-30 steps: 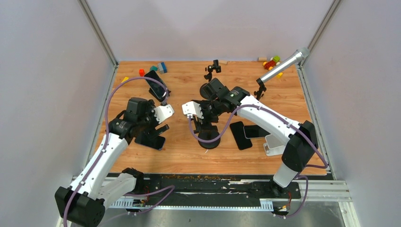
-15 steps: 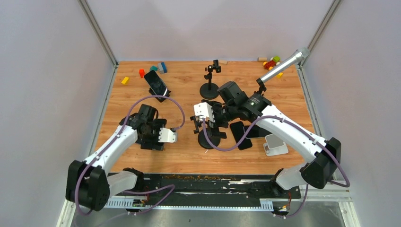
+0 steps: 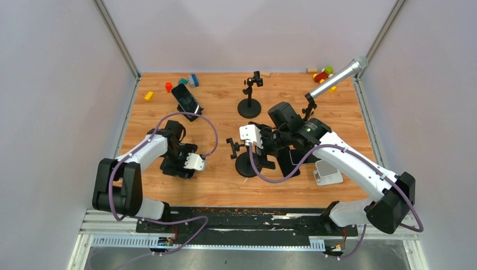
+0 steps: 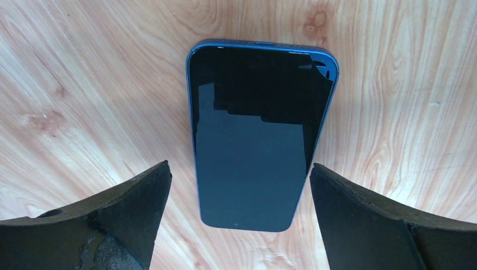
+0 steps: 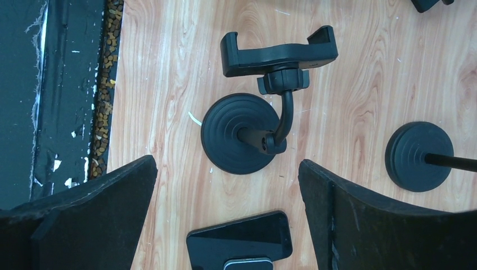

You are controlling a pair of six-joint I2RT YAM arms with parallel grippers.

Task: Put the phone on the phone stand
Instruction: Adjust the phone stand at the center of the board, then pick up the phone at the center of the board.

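Note:
A blue-edged phone lies flat, screen up, on the wooden table. My left gripper hangs open just above its near end, one finger on each side, not touching it. In the top view this phone is mostly hidden under the left gripper. A black phone stand with an empty clamp stands at mid-table. My right gripper is open above the table between the stand and a black phone that has a silver-edged phone lying on it.
A second round-based stand stands farther back. Another phone leans on a stand at the back left. A silver microphone is at the back right, a white block by the right arm, and toy blocks along the back edge.
My left gripper has drawn back toward the near left and come down over the blue-edged phone. My right gripper has shifted right, off the stand's clamp.

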